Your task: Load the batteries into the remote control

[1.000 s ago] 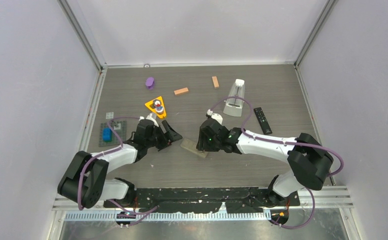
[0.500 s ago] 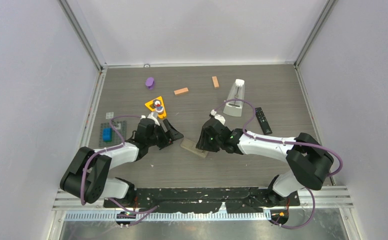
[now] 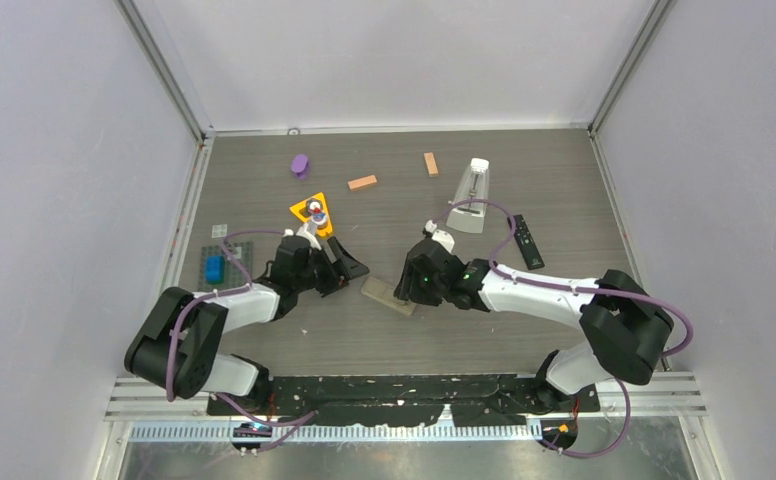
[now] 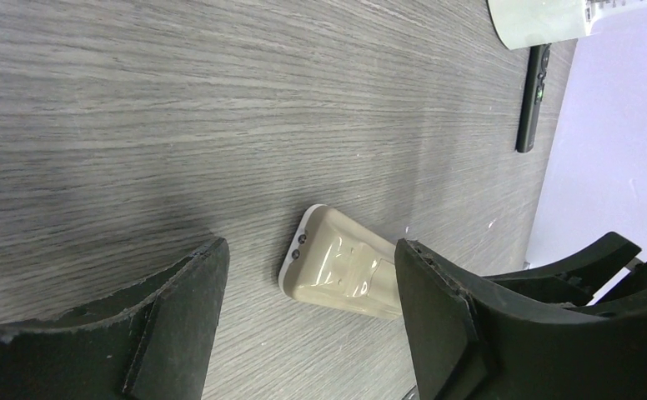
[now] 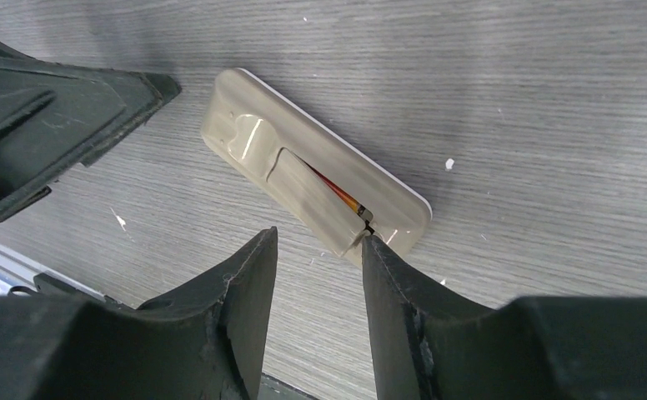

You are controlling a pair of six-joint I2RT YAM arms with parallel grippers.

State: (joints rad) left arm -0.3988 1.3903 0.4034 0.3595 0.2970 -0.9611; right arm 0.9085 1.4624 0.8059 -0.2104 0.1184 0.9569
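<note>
Remote control point(image 3: 388, 296), beige, lies back-up on the counter point(image 3: 564, 180) between the two grippers. Its battery cover point(image 5: 308, 196) sits askew, and a red-orange battery point(image 5: 337, 190) shows through the gap along one edge. The right gripper point(image 5: 318, 242) is partly open, its fingertips straddling the near end of the cover and clamping nothing. The left gripper point(image 4: 312, 250) is spread wide and empty, low over the counter just short of the remote's other end. A black remote point(image 3: 526, 241) lies well apart to the right.
</note>
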